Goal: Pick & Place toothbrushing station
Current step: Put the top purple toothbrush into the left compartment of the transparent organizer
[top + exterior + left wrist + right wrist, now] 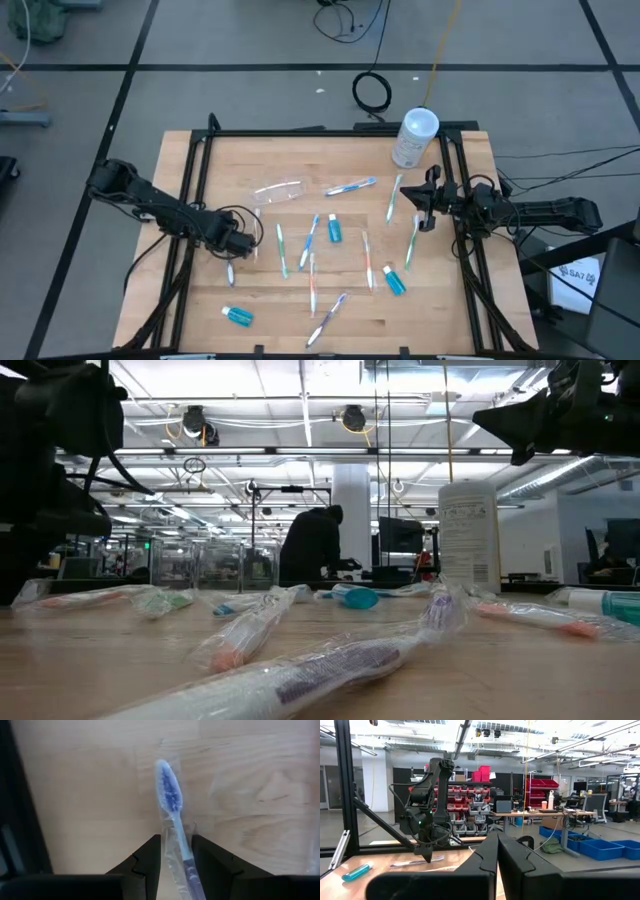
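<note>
The see-through plastic cup point(278, 190) lies on its side on the wooden table, left of the middle toward the far edge. My left gripper point(234, 256) is at the table's left side, part open around a wrapped toothbrush with blue bristles point(168, 790); the brush also shows in the high view point(230, 272). My right gripper point(425, 208) is shut and empty above the table's right side, near the white canister point(415, 138); its fingers show closed in the right wrist view point(497, 855). My left gripper straddles the wrapped toothbrush at its neck and upper handle point(183, 849), just behind the head, with its two fingers. The fingers come from above, pointing down, and lie across the brush. The head sticks out past the fingers. Whether the brush rests on the table I cannot tell.
Several wrapped toothbrushes point(310, 240) and blue tubes point(334, 229) point(238, 315) point(394, 281) lie scattered over the table's middle and near side. Black frame rails point(195, 170) run along the left and right sides. A person point(312, 545) stands in the room beyond.
</note>
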### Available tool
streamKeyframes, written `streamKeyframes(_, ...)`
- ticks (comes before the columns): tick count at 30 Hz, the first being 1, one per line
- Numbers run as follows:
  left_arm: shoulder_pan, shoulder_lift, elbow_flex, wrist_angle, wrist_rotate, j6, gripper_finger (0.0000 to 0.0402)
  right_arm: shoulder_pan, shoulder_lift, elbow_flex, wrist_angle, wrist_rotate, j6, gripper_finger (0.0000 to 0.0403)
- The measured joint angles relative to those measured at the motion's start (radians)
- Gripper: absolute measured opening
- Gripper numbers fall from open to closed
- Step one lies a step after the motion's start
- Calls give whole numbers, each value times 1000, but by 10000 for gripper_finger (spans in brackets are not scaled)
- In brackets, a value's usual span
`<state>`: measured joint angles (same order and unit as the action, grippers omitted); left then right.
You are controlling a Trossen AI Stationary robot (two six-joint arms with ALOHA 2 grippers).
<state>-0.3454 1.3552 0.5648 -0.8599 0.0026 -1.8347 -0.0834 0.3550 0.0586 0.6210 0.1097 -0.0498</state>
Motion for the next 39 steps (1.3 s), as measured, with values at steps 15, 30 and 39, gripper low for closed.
streamKeyframes(15, -1, -11, -25, 50, -31, 15, 15, -1, 4, 0, 11, 2, -49, 4)
streamKeyframes(30, -32, -8, 252, -308, -128, 45, 5, -2, 23, 0, -34, 25, -15, 54)
streamKeyframes(39, -112, -8, 489, -556, -408, -23, 4, -2, 121, 0, -24, 28, 51, 122)
